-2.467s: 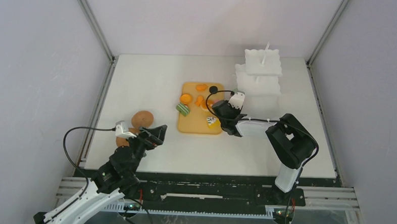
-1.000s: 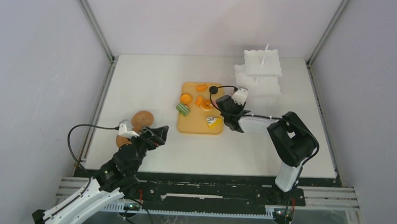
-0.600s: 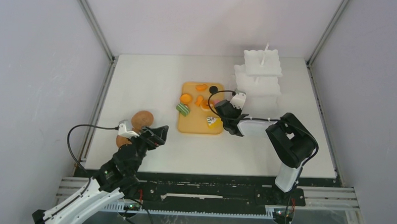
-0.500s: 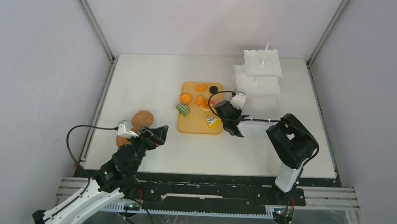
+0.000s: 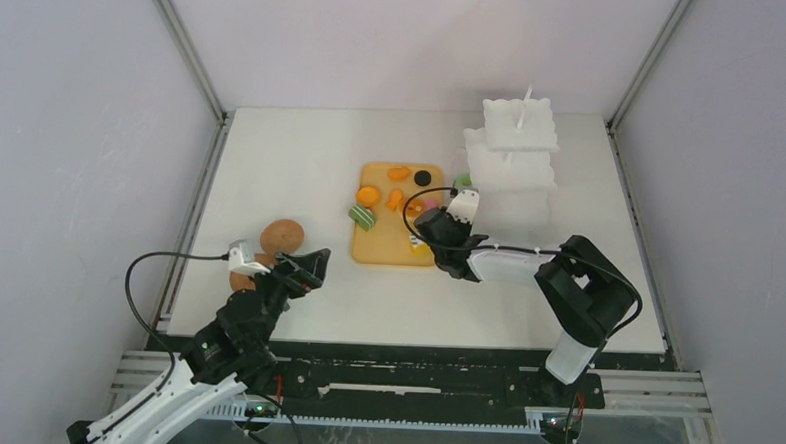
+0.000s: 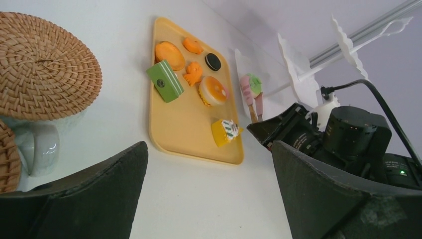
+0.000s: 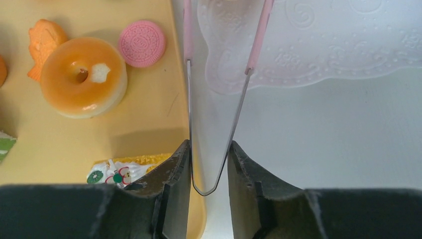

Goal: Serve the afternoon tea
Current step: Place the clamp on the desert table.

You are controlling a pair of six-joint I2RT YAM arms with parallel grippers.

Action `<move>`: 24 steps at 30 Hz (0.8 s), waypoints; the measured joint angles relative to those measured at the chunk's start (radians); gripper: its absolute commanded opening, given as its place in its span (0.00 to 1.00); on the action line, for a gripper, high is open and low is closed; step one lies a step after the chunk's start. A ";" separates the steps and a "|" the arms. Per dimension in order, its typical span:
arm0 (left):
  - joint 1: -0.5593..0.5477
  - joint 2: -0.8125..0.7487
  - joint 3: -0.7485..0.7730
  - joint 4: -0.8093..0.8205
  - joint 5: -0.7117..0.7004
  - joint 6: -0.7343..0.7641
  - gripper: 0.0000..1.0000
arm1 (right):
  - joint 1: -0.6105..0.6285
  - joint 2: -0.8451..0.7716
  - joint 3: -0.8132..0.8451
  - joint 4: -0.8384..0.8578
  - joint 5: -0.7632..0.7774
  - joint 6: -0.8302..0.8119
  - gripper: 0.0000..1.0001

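Here, board [image 7: 149, 114] with donut [image 7: 64, 92], cookie [image 7: 143, 43], wedge [image 7: 122, 172], tongs [image 7: 259, 37] in right jaws

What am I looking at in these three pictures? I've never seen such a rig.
Two robot arms are bolted at the near edge of a white table. The overhead picture looks down from behind them; the other two come from cameras on each wrist. On the table lie a flat tan board carrying toy pastries, such as an orange glazed donut and a pink round cookie, a white tiered stand, and woven round coasters with a white mug. The left gripper is open and empty. The right gripper is closed on the bent end of thin pink tongs.
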 measured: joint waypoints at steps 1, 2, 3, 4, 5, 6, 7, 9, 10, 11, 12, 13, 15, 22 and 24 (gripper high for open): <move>0.000 -0.006 0.000 -0.002 0.000 0.000 0.98 | 0.003 -0.004 -0.002 -0.006 0.002 0.003 0.39; 0.000 -0.011 0.000 -0.004 0.000 0.000 0.98 | 0.003 -0.005 -0.003 -0.011 0.005 0.005 0.39; 0.000 -0.017 0.000 -0.007 0.000 0.000 0.98 | 0.003 -0.005 -0.003 -0.015 0.006 0.009 0.39; 0.000 -0.023 0.000 -0.009 0.000 0.000 0.98 | 0.000 -0.005 -0.003 -0.019 0.004 0.012 0.40; 0.000 -0.027 0.000 -0.011 0.000 0.000 0.98 | -0.005 -0.005 -0.003 -0.020 0.001 0.013 0.40; 0.000 -0.031 0.000 -0.016 0.000 0.000 0.98 | -0.013 -0.005 -0.003 -0.019 -0.004 0.016 0.40; 0.000 -0.035 0.000 -0.022 0.000 0.000 0.98 | -0.023 -0.005 -0.003 -0.018 -0.008 0.016 0.41; 0.000 -0.040 0.000 -0.031 0.000 0.000 0.98 | -0.046 -0.003 -0.003 -0.016 -0.012 0.016 0.42; 0.000 -0.042 0.000 -0.035 -0.001 0.000 0.98 | -0.058 0.001 -0.002 -0.015 -0.014 0.016 0.43; 0.000 -0.043 0.000 -0.039 -0.001 0.000 0.98 | -0.067 0.006 -0.001 -0.014 -0.016 0.016 0.44; 0.000 -0.044 0.000 -0.043 -0.001 0.000 0.98 | -0.077 0.013 0.003 -0.015 -0.020 0.015 0.45; 0.000 -0.044 0.000 -0.046 -0.002 0.000 0.98 | -0.084 0.020 0.010 -0.018 -0.024 0.015 0.45; 0.000 -0.044 0.000 -0.050 -0.002 0.000 0.98 | -0.093 0.032 0.025 -0.018 -0.033 0.015 0.47; 0.000 -0.039 0.000 -0.051 -0.003 0.000 0.98 | -0.088 0.035 0.036 -0.019 -0.047 0.017 0.53; 0.000 -0.035 0.000 -0.051 -0.003 0.000 0.98 | -0.079 0.035 0.036 -0.018 -0.047 0.019 0.53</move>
